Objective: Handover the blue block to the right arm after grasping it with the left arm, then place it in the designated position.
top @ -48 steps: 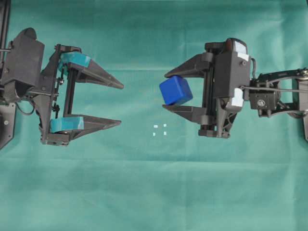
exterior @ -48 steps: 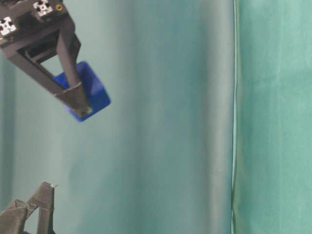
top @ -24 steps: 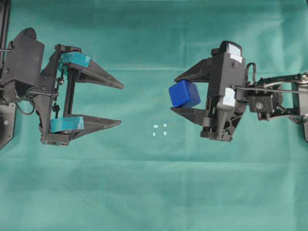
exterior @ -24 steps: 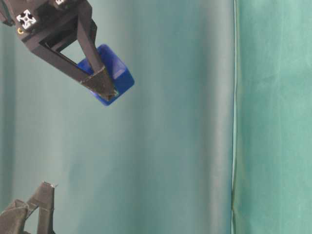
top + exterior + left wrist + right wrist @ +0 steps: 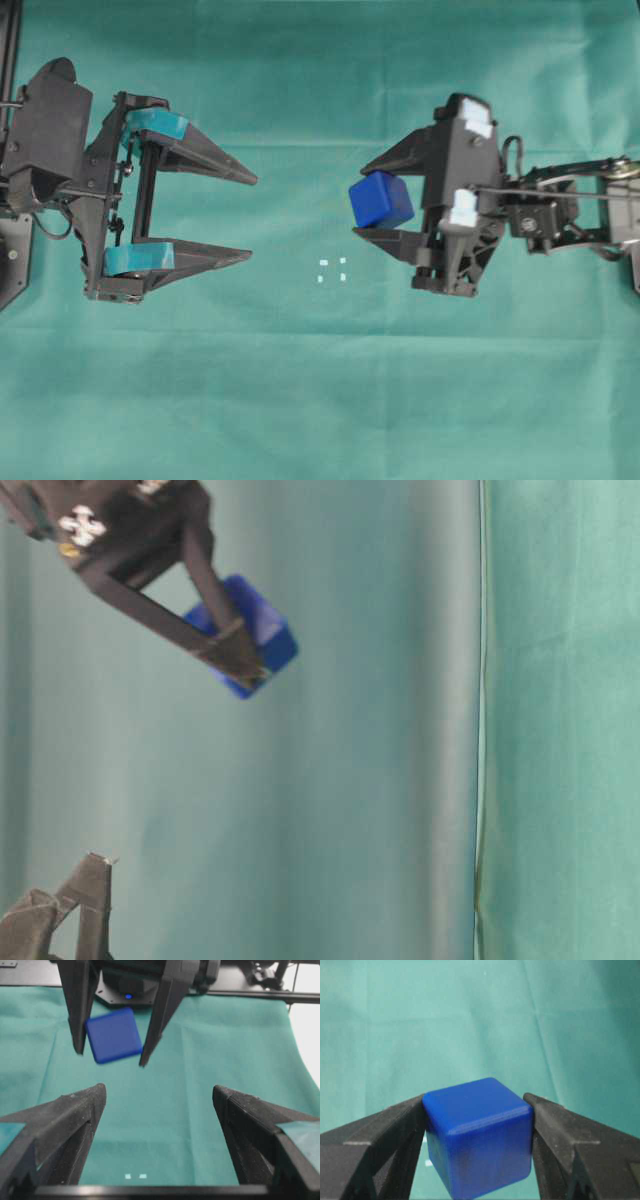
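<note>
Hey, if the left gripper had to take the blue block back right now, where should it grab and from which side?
Probably the two free faces of the blue block, approaching from the left in the overhead view. The right gripper clamps two opposite sides, its fingers flanking the cube, so the left gripper, open and empty, would need its jaws turned crosswise to those fingers.

In the table-level view the right hand (image 5: 235,660) is being cropped by the top and left edges and is showing blurred, its near finger (image 5: 215,600) hiding part of the blue block (image 5: 262,630). In the right wrist view the block's (image 5: 477,1137) lower corner is running off the bottom edge. The faint symbol on the block is showing in no view. The left arm (image 5: 45,140) is being cut by the overhead view's left edge.
</note>
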{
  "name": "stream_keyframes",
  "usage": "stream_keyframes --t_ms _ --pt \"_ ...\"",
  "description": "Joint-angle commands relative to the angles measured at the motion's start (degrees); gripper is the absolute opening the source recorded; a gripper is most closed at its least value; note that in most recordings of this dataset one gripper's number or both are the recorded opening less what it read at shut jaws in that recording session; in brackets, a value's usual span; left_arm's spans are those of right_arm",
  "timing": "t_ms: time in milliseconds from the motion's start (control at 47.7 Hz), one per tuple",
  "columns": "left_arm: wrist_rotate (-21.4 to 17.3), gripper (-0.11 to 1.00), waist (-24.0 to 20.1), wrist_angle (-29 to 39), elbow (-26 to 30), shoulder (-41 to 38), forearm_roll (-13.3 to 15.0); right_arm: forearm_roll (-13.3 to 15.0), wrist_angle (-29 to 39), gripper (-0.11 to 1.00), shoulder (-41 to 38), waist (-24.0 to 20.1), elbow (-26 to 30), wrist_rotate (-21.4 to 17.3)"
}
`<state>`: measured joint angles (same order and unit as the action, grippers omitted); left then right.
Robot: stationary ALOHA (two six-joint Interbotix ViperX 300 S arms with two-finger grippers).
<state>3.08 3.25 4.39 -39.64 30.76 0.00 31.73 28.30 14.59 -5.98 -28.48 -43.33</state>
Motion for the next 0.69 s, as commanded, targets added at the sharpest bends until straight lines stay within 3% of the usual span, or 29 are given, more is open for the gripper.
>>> stream_keyframes --t_ms 0,671 --pt "0.00 1.00 -0.09 -0.26 1.05 0.26 0.09 -0.09 -0.70 0.63 -0.53 -0.09 0.62 -0.18" --pt "0.00 1.00 -0.09 -0.35 1.14 0.26 0.09 -0.09 -6.94 0.63 -13.27 0.00 0.79 -2.29"
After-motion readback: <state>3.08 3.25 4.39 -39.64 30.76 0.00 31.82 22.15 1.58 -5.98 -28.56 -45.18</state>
